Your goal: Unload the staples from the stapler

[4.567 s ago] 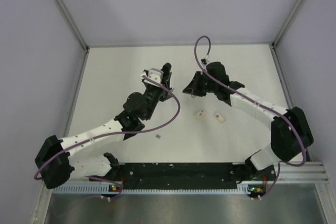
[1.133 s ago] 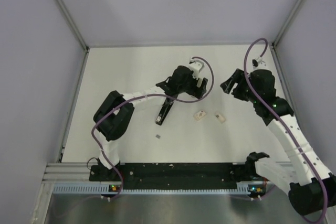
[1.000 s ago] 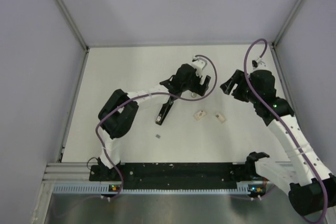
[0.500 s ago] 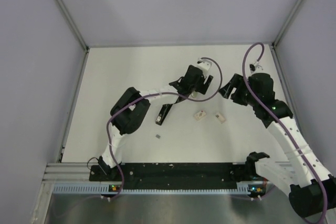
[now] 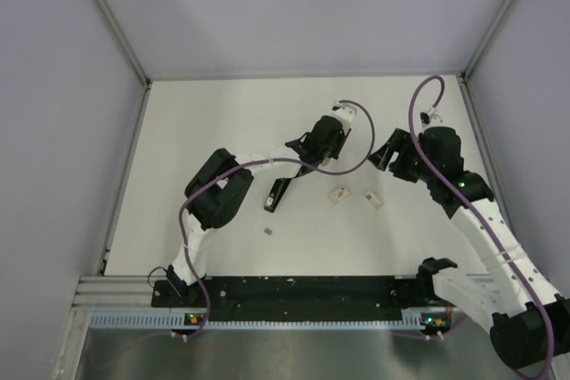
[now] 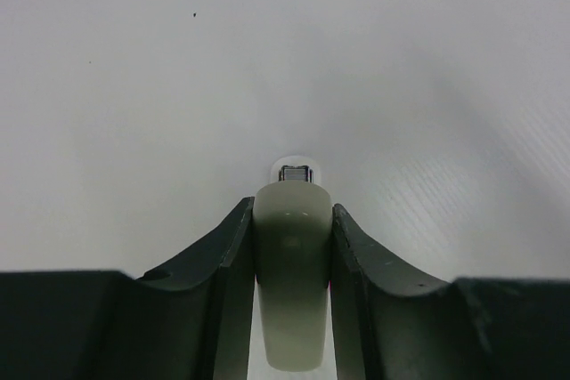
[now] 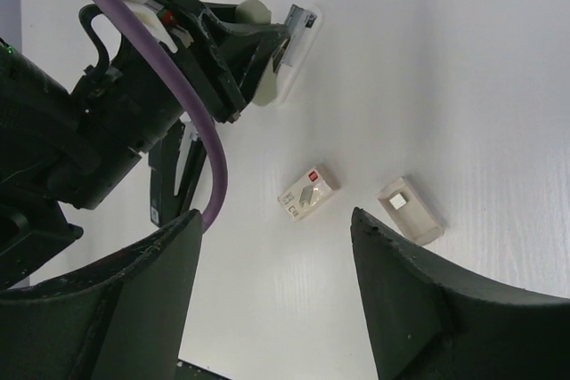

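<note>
The slim black stapler (image 5: 278, 195) lies on the white table, apart from both grippers; the right wrist view shows it partly behind a purple cable (image 7: 169, 180). My left gripper (image 5: 337, 138) sits to its upper right, shut on a pale olive-grey bar (image 6: 292, 282) that fills the gap between the fingers. A small ridged metal block (image 6: 295, 173) shows at the bar's far tip; I cannot tell whether it is the staples. In the right wrist view the same bar (image 7: 287, 77) rests on the table in the left gripper (image 7: 272, 55). My right gripper (image 5: 392, 150) hangs open and empty.
Two small beige squarish pieces (image 5: 338, 194) (image 5: 372, 199) lie just right of the stapler, under the right gripper (image 7: 274, 215). A tiny grey scrap (image 5: 269, 232) sits nearer the front. Grey walls enclose the table; a black rail (image 5: 294, 295) runs along the near edge.
The left gripper slid a little right and back, away from the stapler, and its jaws closed onto the pale bar. The right gripper shifted slightly left. The stapler stayed put.
</note>
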Motion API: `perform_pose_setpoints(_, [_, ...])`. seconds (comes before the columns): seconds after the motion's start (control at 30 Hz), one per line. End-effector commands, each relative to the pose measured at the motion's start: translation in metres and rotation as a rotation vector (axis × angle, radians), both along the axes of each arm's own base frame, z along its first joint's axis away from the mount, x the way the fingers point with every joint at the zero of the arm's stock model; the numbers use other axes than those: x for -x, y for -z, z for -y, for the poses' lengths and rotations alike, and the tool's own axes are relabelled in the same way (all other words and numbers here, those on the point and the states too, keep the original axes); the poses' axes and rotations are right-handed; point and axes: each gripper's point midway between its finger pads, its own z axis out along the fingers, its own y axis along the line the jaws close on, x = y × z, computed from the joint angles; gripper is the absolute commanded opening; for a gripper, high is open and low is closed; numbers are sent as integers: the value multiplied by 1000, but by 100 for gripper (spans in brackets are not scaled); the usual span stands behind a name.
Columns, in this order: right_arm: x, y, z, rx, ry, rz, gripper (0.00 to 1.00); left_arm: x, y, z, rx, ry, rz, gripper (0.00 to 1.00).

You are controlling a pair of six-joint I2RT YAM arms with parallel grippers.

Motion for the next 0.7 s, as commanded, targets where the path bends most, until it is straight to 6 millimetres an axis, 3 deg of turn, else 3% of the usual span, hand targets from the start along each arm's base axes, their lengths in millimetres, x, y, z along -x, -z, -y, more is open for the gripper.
perform_pose_setpoints(0.0, [-6, -16, -2, -17, -4, 59, 68, 10, -45, -5, 40, 31, 53, 0])
perform_pose_setpoints(0.17, [-6, -15, -2, -4, -19, 59, 67, 31, -91, -12, 85, 102, 92, 0])
perform_pose_setpoints(0.33, [-14, 0, 0, 50, -27, 40, 66, 66, -116, -21, 146, 211, 102, 0])
perform_pose_setpoints(0.53, [-28, 26, -27, -9, -124, -33, 63, 103, -139, -25, 222, 342, 110, 0])
perform_pose_setpoints(0.67, [-37, 26, -46, -20, -174, -23, 62, 120, -147, -27, 262, 397, 109, 0])
